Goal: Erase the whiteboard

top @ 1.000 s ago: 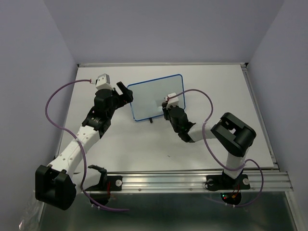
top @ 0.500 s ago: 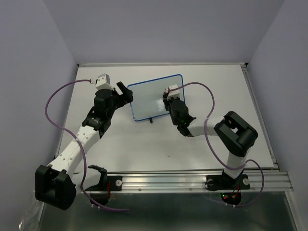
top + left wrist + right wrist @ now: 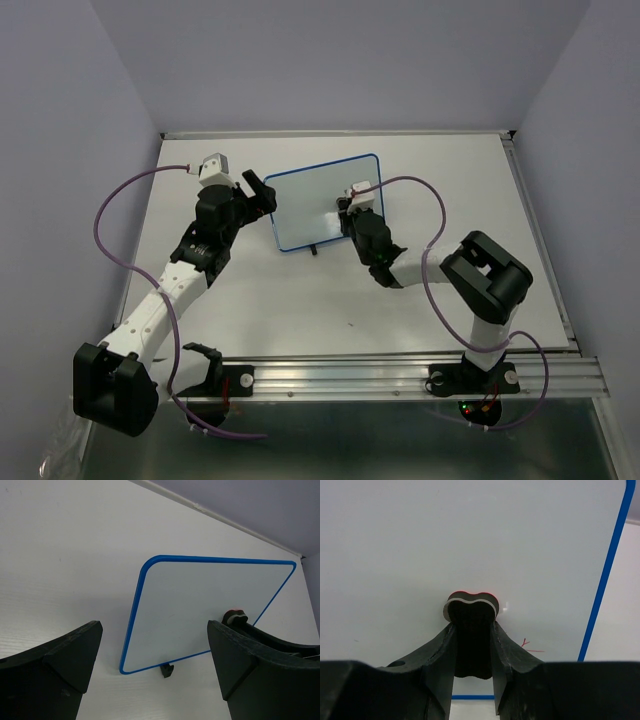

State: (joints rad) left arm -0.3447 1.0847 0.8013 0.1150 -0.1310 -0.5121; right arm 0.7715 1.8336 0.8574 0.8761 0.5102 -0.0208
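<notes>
The whiteboard [image 3: 315,200] has a blue frame and stands tilted on small black feet at the middle of the table. My right gripper [image 3: 347,208] is shut on a black eraser block [image 3: 471,630] and presses its felt end against the board face [image 3: 470,540]. A few short red strokes [image 3: 527,644] remain just right of the eraser, near the board's right edge. My left gripper [image 3: 264,192] is open and empty at the board's left edge. In the left wrist view the board [image 3: 200,605] lies beyond the open left gripper [image 3: 155,670], apart from it, and the eraser tip [image 3: 235,615] shows.
The white tabletop [image 3: 450,190] is bordered by a raised rim at the back and right. A metal rail [image 3: 400,375] runs along the near edge. A purple cable [image 3: 425,225] loops from the right wrist over the table. One black board foot [image 3: 167,670] sticks out forward.
My right gripper has slid the eraser up the board face, away from the near edge. The left arm has not moved.
</notes>
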